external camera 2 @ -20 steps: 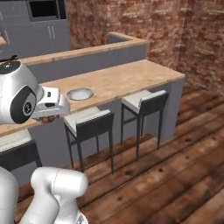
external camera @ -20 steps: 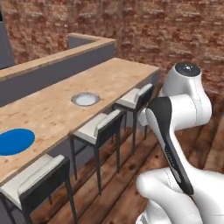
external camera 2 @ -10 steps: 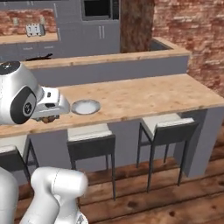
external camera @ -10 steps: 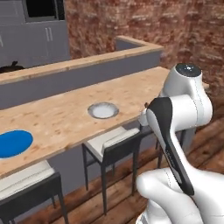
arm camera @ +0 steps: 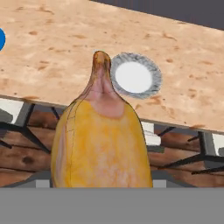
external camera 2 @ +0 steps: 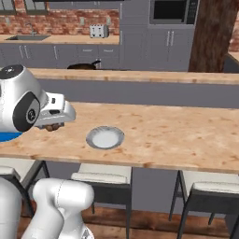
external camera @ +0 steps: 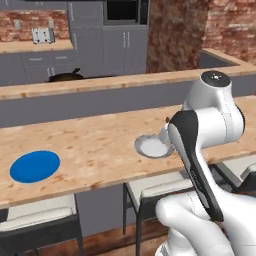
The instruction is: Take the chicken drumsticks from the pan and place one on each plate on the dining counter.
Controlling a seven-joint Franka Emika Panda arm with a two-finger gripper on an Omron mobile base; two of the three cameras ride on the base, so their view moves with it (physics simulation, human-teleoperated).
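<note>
With the golden-tan drumstick (arm camera: 101,135) held in its gripper (external camera 2: 52,126) and filling the lower centre of the hand view, the robot should bring it over the grey-rimmed plate (arm camera: 136,76) at upper centre on the dining counter (arm camera: 52,52) before letting go.

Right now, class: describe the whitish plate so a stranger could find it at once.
Find the long dining counter with the light wood-grain top and stools tucked beneath. Two round plates lie flat on it, well apart. The whitish plate has a grey rim and sits nearer the front edge; the blue plate is solid bright blue.
</note>
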